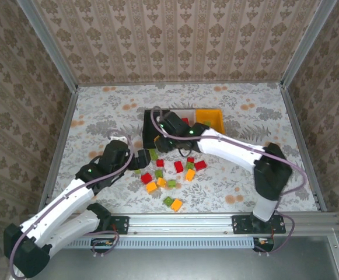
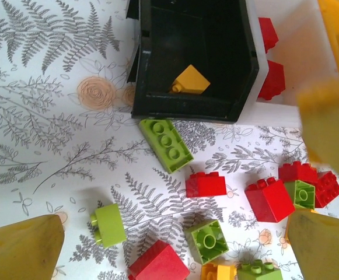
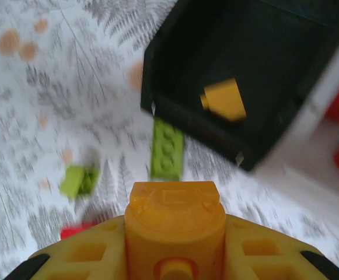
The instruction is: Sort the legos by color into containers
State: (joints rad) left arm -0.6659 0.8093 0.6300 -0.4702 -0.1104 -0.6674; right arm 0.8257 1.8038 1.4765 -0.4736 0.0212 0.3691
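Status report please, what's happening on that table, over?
Left tool open, empty, above loose red, green and orange-yellow plastic bricks. Right tool holding an orange-yellow brick near black plastic bin. One orange-yellow brick in it, two red bricks in white plastic bin. Nothing blocking.

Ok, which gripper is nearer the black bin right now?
Right. The right gripper hangs at the black bin, overlapping it in the top view. The left gripper is nearer the arm bases, by the loose bricks in front of the bin.

Three joined bins point(image 1: 211, 111); one orange-yellow brick point(image 2: 189, 80) in the black one; two red bricks point(image 2: 271, 79) in the white (edges cut off); about fifteen loose legos point(image 1: 178, 166).
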